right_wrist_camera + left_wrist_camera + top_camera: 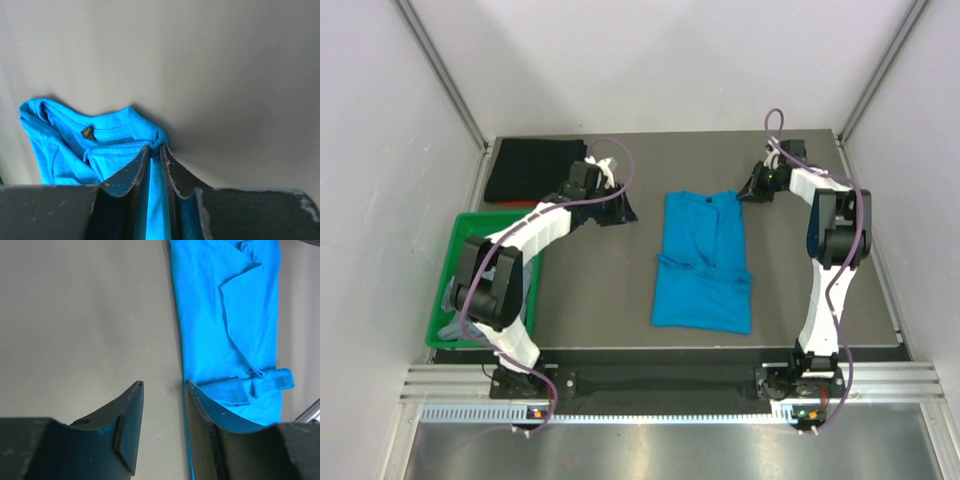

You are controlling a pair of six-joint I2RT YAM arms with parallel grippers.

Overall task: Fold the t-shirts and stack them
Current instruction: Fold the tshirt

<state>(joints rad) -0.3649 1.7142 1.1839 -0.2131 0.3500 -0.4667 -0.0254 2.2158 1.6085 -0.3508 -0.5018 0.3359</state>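
Blue t-shirt (702, 262): laid lengthwise at the middle of the table (590, 300), collar toward 12 o'clock, hem toward 6 o'clock, its sides folded inward.
Right gripper (156, 150): set at the shirt's 1 o'clock corner. The fingers are drawn almost together, and blue cloth by the collar is pinched between them.
Left gripper (162, 390): held at the shirt's 10 o'clock side. The jaws are parted with nothing between them, over bare table just beside the shirt's edge.
Black t-shirt (535, 170): folded flat at the table's 11 o'clock corner.
Green bin (480, 217): placed at the table's 8 o'clock edge. A grey cloth (448, 325) is seen inside, mostly hidden by the left arm.
Right wrist and top views only: a neck label (88, 133) is shown inside the collar.
Top view only: the bin and the black shirt are shown.
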